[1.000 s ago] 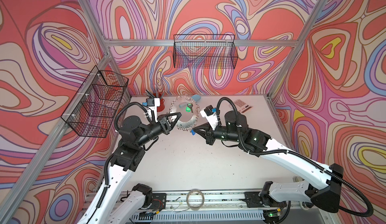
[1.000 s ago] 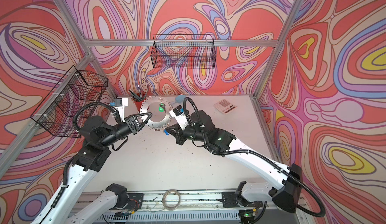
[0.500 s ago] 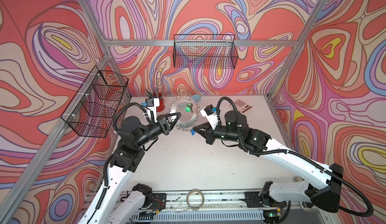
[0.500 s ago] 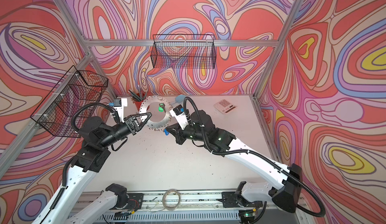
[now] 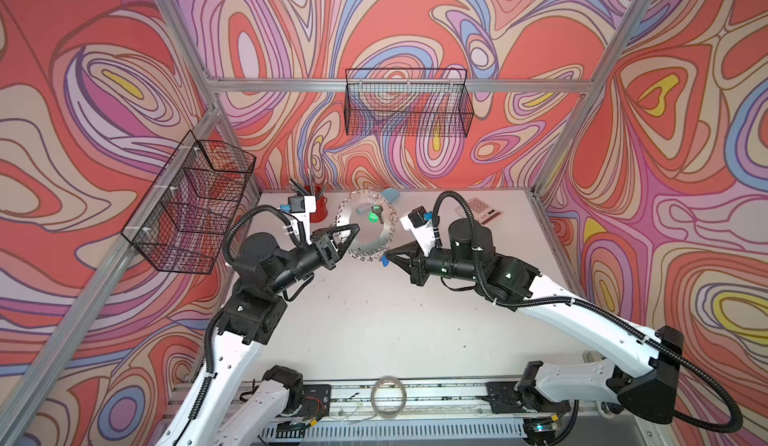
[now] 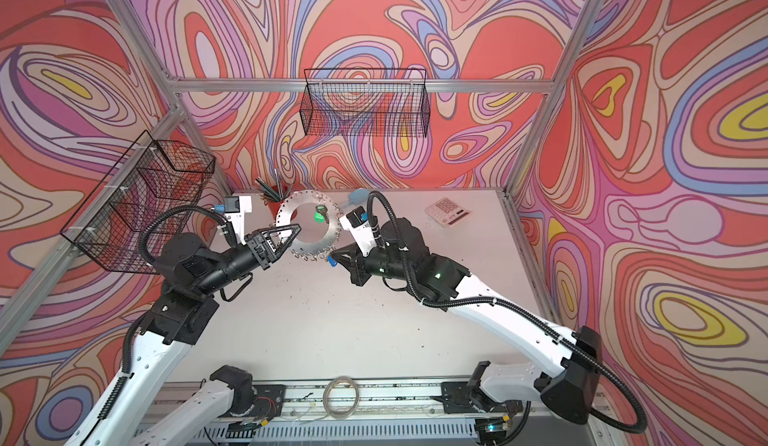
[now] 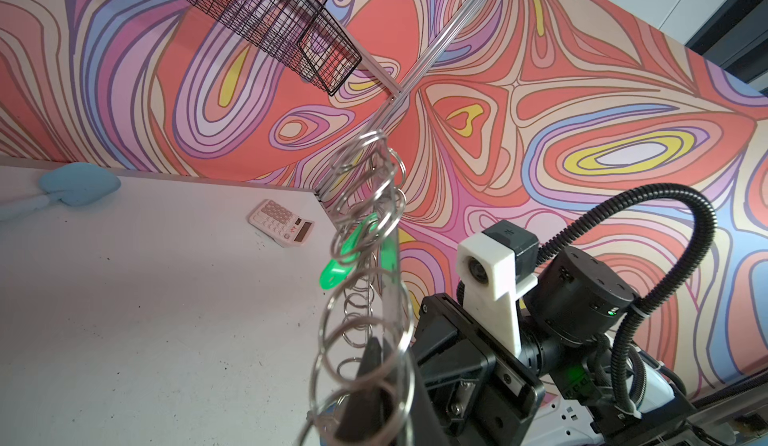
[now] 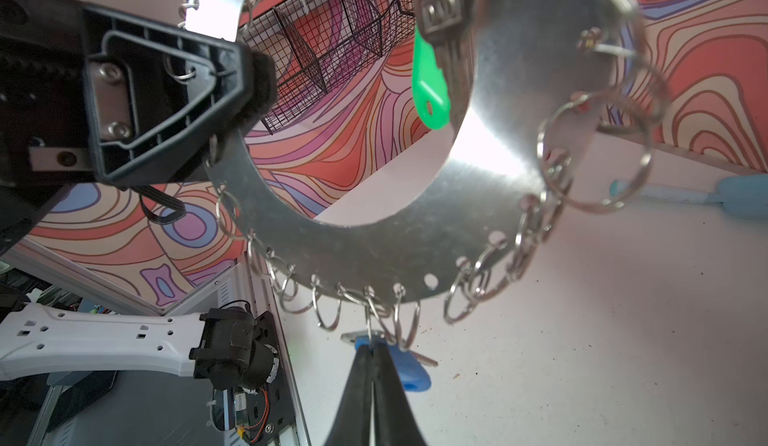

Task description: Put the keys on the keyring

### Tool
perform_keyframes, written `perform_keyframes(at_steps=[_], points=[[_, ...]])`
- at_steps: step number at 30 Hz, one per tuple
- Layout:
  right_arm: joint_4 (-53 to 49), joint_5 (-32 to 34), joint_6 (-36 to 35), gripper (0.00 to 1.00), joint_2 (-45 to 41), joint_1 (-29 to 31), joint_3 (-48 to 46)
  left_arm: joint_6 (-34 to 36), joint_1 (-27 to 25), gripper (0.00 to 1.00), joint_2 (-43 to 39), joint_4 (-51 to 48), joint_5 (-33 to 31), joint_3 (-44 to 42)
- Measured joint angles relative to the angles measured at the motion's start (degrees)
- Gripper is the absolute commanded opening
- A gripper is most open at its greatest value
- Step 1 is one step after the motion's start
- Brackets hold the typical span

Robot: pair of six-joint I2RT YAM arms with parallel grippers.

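Left tool (image 5: 353, 230) narrow, clamped on the left rim of the keyring (image 8: 374, 252). I see the disc held up off the bench (image 5: 374, 319). Green-tagged key (image 8: 430, 86) hangs from the disc's upper rim, across the centre hole. Right tool (image 8: 372, 350) pinched tight on the blue-tagged key (image 8: 409, 367), right at the small rings (image 8: 328, 311) of the lower rim. Threaded or not, I cannot tell.
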Motion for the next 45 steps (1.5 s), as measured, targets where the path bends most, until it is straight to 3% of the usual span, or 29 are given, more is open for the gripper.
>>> perform_keyframes(at_steps=[24,45], points=[[5.68,-7.98,3.8,0.0,0.0,-3.93,-4.63,-0.57,0.0,0.0,-0.04,0.04,0.0,0.0],[22.53,-20.44,12.72,0.0,-0.07,-7.04,-14.08,-6.56,0.0,0.0,0.07,6.47,0.17,-3.37]])
